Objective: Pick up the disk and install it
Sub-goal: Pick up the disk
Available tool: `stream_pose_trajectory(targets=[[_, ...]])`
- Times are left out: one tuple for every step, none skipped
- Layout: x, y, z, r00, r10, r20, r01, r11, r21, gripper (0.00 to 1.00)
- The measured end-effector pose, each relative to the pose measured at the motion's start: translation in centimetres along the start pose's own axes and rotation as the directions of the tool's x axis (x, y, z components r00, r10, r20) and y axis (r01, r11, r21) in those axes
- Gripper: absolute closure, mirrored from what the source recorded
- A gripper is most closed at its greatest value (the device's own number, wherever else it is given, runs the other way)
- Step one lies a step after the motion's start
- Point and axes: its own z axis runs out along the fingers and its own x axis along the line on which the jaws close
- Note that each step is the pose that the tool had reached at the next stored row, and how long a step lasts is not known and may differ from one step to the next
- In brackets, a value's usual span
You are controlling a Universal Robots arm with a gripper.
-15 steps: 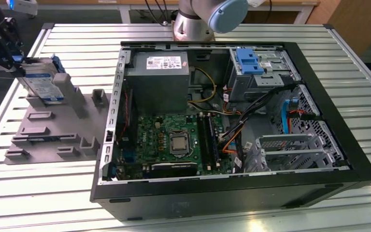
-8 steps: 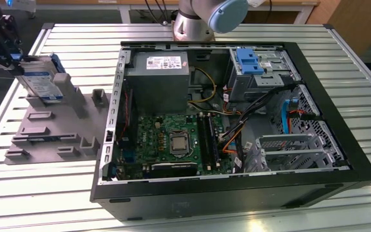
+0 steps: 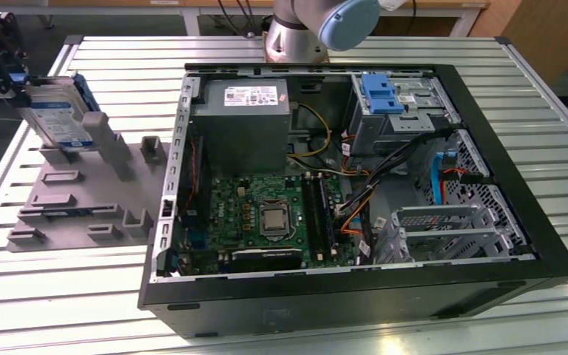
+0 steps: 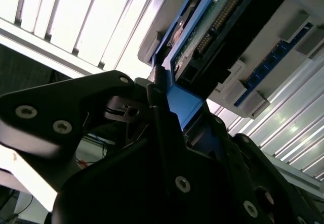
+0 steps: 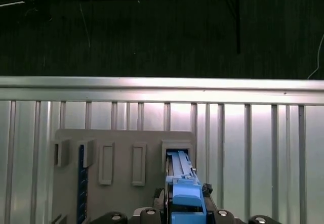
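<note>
Exterior view's left, pick-up step: hand [image 3: 15, 81] clamped on disk [image 3: 59, 122], tilted at grey rack [image 3: 77, 200] slot; probably calls for straight lift clear.

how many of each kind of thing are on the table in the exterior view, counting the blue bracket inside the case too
disk: 1
blue bracket: 1
grey holder: 1
open computer case: 1
total: 4
</note>
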Motion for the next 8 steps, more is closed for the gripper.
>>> stream_pose_trajectory(targets=[[0.00,0.00,-0.19,1.0000,0.000,0.0000,0.000,1.0000,0.0000,0.64],[-0.01,0.00,-0.38,1.0000,0.000,0.0000,0.000,1.0000,0.0000,0.64],[-0.01,0.00,-0.57,1.0000,0.000,0.0001,0.000,1.0000,0.0001,0.64],[-0.01,0.00,-0.75,1.0000,0.000,0.0000,0.000,1.0000,0.0001,0.64],[-0.01,0.00,-0.93,1.0000,0.000,0.0000,0.000,1.0000,0.0000,0.64],[-0.01,0.01,-1.11,1.0000,0.000,-0.0001,0.000,1.0000,-0.0001,0.64],[-0.01,0.01,-1.28,1.0000,0.000,0.0000,0.000,1.0000,0.0000,0.64],[-0.02,0.01,-1.44,1.0000,0.000,0.0000,0.000,1.0000,0.0000,0.64]])
